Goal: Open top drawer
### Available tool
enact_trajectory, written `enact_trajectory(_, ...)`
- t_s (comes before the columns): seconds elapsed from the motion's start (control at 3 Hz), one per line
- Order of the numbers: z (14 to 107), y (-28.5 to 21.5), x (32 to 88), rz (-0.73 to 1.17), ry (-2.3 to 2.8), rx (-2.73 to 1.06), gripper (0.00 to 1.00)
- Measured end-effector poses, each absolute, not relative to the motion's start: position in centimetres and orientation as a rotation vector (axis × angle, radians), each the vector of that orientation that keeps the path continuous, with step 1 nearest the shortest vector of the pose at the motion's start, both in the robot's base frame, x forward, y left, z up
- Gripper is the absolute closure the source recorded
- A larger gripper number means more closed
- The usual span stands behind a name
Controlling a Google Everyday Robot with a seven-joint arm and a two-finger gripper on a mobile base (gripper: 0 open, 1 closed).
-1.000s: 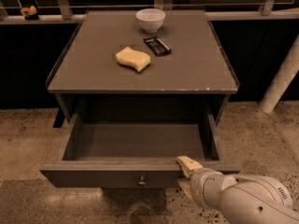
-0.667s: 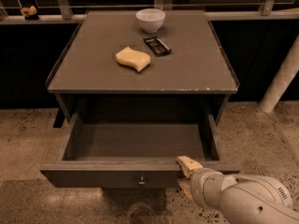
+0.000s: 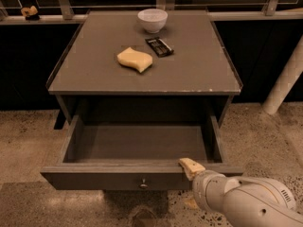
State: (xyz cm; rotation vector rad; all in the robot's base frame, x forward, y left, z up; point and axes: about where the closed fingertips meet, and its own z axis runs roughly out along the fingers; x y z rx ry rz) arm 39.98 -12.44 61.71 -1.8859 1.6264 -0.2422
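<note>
Camera view, top drawer (image 3: pixel 94 178) open, floor bare, pincer (image 3: pixel 191 167) at front rim, grip unclear

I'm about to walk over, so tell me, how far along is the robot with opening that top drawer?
Mostly done: the top drawer stands pulled well out of the cabinet, its inner floor in view. In hand: the pincer sits at the drawer front's top edge, right of the knob. Left: probably only letting go and backing off.
</note>
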Motion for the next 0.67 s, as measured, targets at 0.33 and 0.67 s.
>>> enact_trajectory(0.33, 61.71, -12.44, 39.98, -0.242, 1.626, -1.886, 0.0)
enact_trajectory(0.67, 61.71, -12.44, 39.98, -0.242, 1.626, -1.886, 0.0)
